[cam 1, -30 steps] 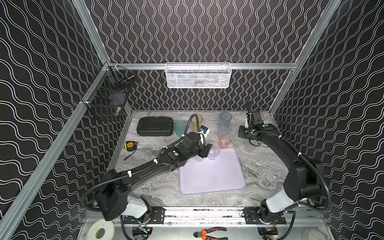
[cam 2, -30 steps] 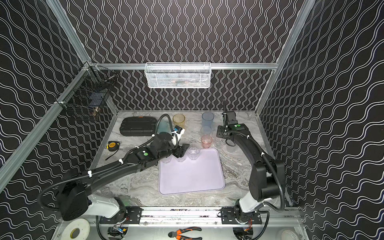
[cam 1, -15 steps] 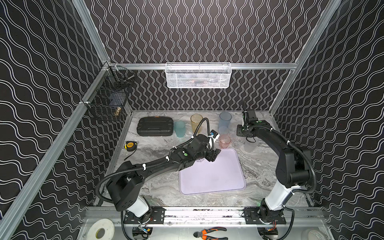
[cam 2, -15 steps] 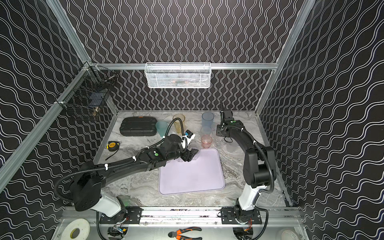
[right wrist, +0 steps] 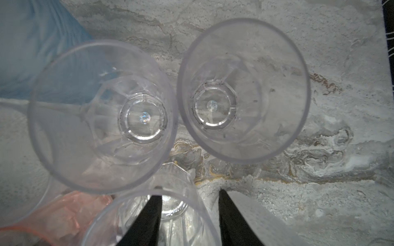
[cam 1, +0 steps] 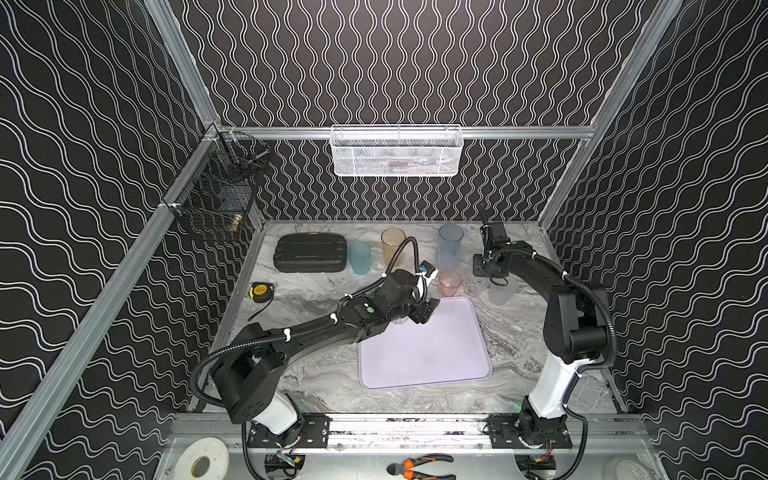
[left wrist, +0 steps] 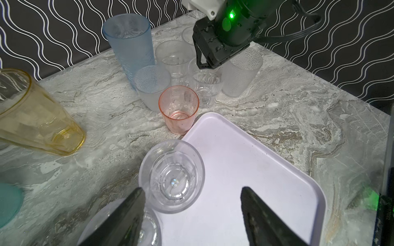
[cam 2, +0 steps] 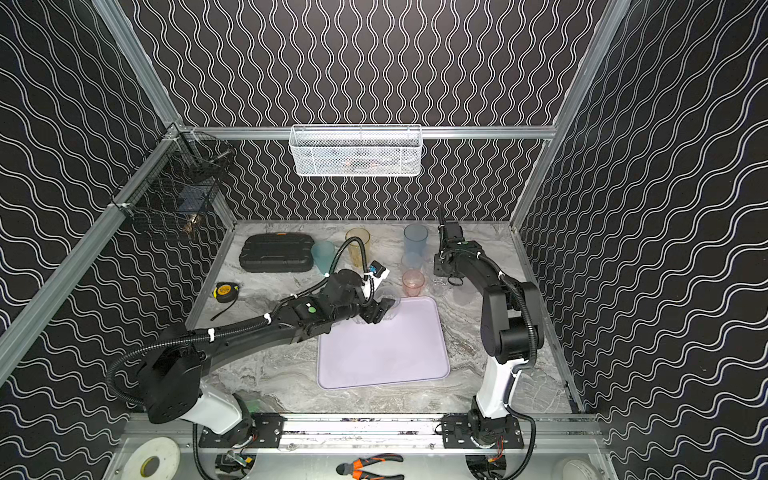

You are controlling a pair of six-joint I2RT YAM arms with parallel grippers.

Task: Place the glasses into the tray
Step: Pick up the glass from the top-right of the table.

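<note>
Your left tool (left wrist: 191,189) is spread wide and holds nothing, low in the left wrist frame. Just ahead of it, a clear glass (left wrist: 171,176) stands upright, mouth up, at the tray's (left wrist: 255,170) far edge, with open tray floor to the right. Your right tool (right wrist: 189,193), parted, straddles a second glass's (right wrist: 181,223) rim.

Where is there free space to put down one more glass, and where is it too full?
Most of the pale lilac rectangular tray is bare, except its far edge, where short clear glasses stand in a row. Crowded: behind the tray, around the pink tumbler and tall blue tumbler.
</note>
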